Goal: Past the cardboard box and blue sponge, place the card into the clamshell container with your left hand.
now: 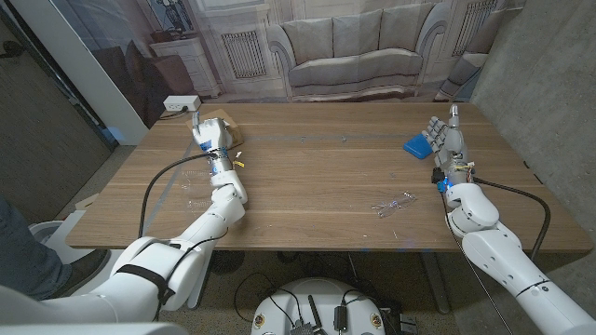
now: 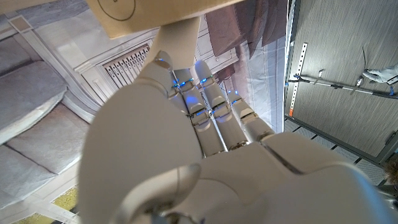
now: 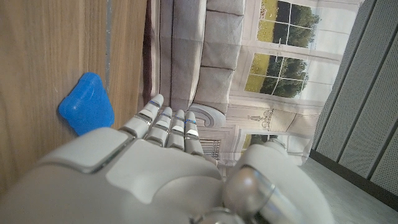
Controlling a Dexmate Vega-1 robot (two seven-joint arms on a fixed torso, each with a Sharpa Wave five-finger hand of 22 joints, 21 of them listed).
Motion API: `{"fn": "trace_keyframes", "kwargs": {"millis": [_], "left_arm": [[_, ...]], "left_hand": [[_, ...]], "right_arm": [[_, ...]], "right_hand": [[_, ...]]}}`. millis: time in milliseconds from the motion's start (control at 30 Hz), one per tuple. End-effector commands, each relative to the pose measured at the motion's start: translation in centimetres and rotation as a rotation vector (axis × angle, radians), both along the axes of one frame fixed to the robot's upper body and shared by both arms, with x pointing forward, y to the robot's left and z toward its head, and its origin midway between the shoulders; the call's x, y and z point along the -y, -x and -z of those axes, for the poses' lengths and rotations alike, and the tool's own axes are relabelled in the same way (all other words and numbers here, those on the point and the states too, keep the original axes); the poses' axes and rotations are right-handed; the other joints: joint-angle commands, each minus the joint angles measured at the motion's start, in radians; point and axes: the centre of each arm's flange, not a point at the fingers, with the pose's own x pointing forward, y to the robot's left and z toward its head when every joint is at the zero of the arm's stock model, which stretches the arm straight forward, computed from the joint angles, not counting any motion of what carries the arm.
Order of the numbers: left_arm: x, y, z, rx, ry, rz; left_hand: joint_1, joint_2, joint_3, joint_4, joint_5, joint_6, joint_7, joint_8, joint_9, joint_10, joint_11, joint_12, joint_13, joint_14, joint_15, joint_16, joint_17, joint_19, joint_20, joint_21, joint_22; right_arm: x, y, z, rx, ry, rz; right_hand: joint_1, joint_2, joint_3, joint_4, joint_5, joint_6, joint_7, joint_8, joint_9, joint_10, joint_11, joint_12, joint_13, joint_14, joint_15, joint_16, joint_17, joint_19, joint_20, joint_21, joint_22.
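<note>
My left hand (image 1: 209, 138) stands upright at the table's far left, fingers closed with one digit sticking up, right in front of the cardboard box (image 1: 223, 123). In the left wrist view the fingers (image 2: 208, 102) reach up to the box (image 2: 140, 15), and they most likely hold something I cannot make out. A blue sponge (image 1: 417, 145) lies at the far right, just left of my right hand (image 1: 448, 140), which stands with its fingers extended and holds nothing. The right wrist view shows the sponge (image 3: 87, 111) beside the hand (image 3: 158, 155). A clear clamshell container (image 1: 393, 205) lies near the front right. I cannot make out the card.
The wooden table (image 1: 317, 177) is bare across its middle. A faint clear object (image 1: 196, 200) lies near my left forearm. A white power strip (image 1: 181, 103) sits off the far left corner, and a person's leg (image 1: 23, 244) shows at the left edge.
</note>
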Motion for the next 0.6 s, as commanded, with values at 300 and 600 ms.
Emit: {"fn": "trace_keyframes", "kwargs": {"millis": [300,600], "left_arm": [[0.4,1.5,-1.1,0.046,-0.010,-0.025],[0.5,2.0,-1.4,0.056,-0.018,-0.034]], "left_hand": [[0.009,0.000,0.013,0.000,-0.004,0.005,0.011,-0.007,0.003,0.004,0.010,0.006,0.010,0.019,-0.081,-0.002,0.002,0.013,-0.092,0.000,0.000],[0.010,-0.003,0.017,0.000,-0.004,0.004,0.013,-0.009,0.003,0.009,0.015,0.008,0.015,0.025,-0.079,-0.003,0.001,0.014,-0.090,-0.001,0.000]], "right_arm": [[0.0,0.3,0.0,0.017,0.000,-0.002],[0.3,0.6,0.1,0.017,-0.005,0.007]], "right_hand": [[0.004,0.005,-0.007,-0.003,0.000,0.009,-0.003,-0.002,0.002,0.008,0.004,0.000,0.005,0.006,0.003,-0.006,0.004,0.007,-0.004,-0.005,0.002],[0.005,0.006,-0.008,-0.003,0.000,0.009,-0.003,-0.002,0.002,0.009,0.004,0.000,0.005,0.006,0.003,-0.006,0.004,0.007,-0.005,-0.006,0.002]]}}
